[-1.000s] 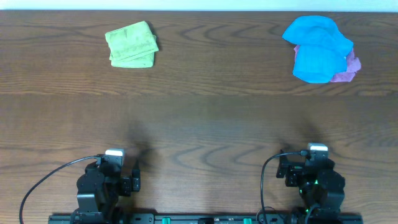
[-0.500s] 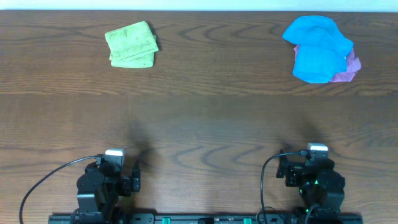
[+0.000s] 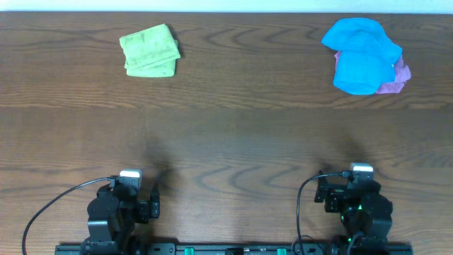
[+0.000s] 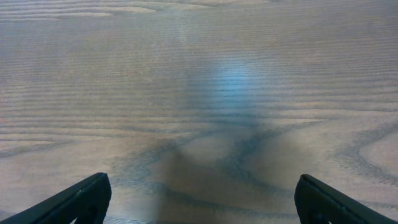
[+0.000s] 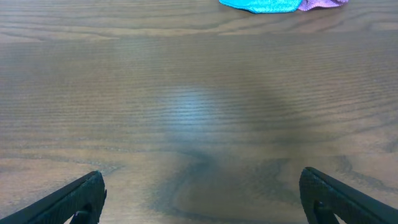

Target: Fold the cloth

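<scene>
The wooden table (image 3: 233,134) carries three pieces of fabric, all along its far edge. Seen from the table's middle in the overhead view, the blue cloth (image 3: 361,53) lies at about 2 o'clock as a rumpled, unfolded heap. It rests on top of a pink cloth (image 3: 398,78), which shows only at the heap's right and lower edge. At about 10 o'clock, well apart from these two, sits a green cloth (image 3: 148,49), folded into a neat, slightly skewed rectangle. The left arm (image 3: 113,212) is drawn in low at about 7 o'clock, by the near edge, and the right arm (image 3: 361,209) is in the same posture at about 5 o'clock. Both are far from every cloth. The left gripper (image 4: 202,186) hangs over bare wood with its fingers (image 4: 74,202) spread wide and nothing between them. The right gripper (image 5: 202,180) is likewise spread wide and empty. In its wrist view, the near edges of the blue and pink cloths peek in at about 1 o'clock, at the top of the frame.
</scene>
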Action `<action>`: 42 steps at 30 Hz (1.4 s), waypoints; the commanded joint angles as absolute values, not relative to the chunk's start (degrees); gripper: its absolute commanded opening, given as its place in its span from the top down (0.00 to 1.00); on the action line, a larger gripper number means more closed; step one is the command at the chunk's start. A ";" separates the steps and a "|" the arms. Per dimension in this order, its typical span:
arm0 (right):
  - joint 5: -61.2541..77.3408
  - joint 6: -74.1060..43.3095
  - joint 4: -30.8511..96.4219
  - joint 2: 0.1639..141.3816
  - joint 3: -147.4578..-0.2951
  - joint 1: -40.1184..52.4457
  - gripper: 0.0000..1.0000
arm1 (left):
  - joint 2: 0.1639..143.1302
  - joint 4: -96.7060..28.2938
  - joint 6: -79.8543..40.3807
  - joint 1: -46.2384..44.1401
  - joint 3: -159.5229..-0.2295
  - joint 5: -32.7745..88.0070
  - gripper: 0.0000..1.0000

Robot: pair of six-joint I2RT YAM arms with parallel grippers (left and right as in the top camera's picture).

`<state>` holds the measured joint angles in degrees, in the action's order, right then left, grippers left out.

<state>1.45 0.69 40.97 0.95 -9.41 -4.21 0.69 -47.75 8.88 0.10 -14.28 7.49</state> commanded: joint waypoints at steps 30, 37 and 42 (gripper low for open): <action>-0.23 -9.67 38.92 32.25 -33.26 -10.02 0.01 | 0.21 -51.03 10.72 -0.03 -13.89 7.07 0.05; -2.20 -11.55 46.17 56.95 -59.44 -10.85 0.01 | 0.21 -51.03 10.72 -0.03 -13.89 7.07 0.05; -5.41 -11.53 52.93 72.23 -78.11 -10.87 0.01 | 0.19 -51.05 10.70 -0.03 -13.89 7.07 0.04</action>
<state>-2.33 -10.33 51.24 66.96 -70.91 -10.39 0.58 -47.79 9.06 0.10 -14.33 7.46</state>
